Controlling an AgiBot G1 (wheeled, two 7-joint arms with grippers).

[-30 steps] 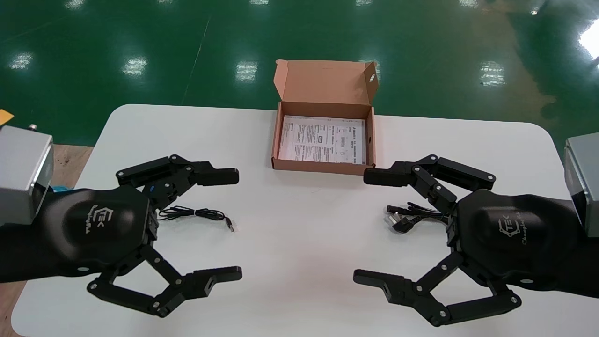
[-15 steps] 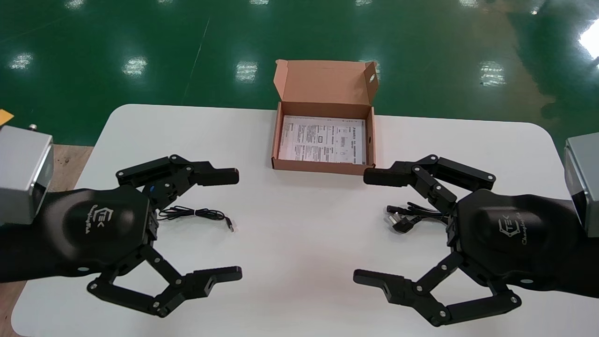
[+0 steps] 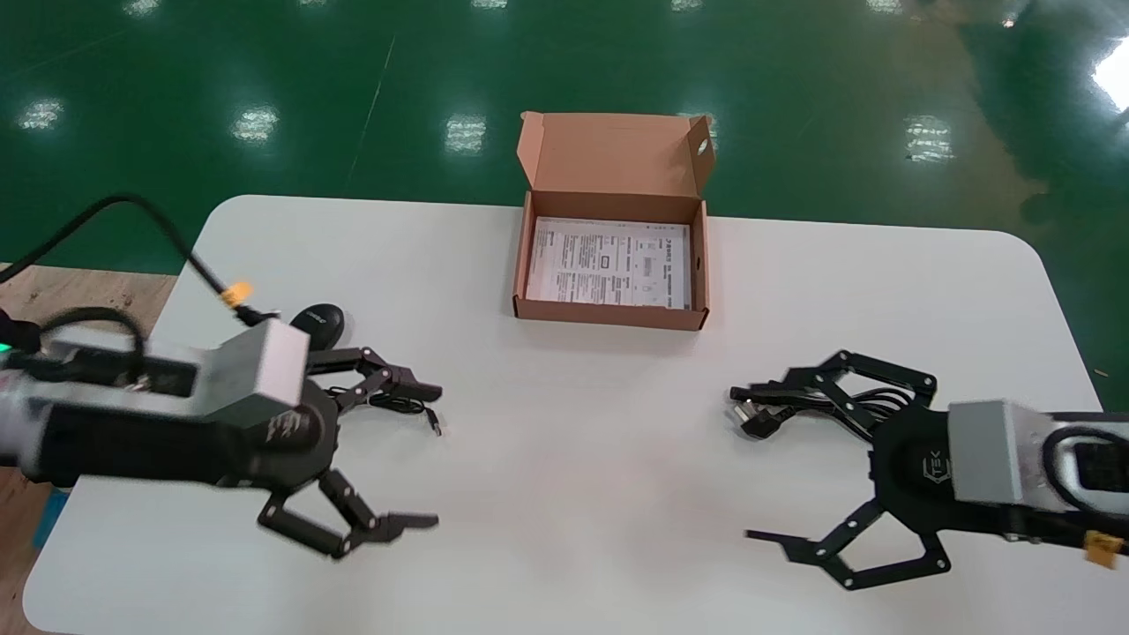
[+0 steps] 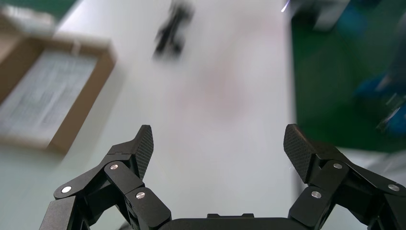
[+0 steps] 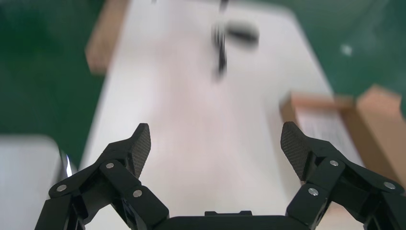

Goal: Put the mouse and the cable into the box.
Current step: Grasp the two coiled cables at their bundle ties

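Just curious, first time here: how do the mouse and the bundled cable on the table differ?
The mouse is one smooth rounded lump; the cable is a loose bundle ending in a plug. The mouse lies near the left gripper, the cable by the right gripper. Both are black, on the white table, outside the box.

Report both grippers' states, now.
Left gripper: open, holding nothing.
Right gripper: open, holding nothing.
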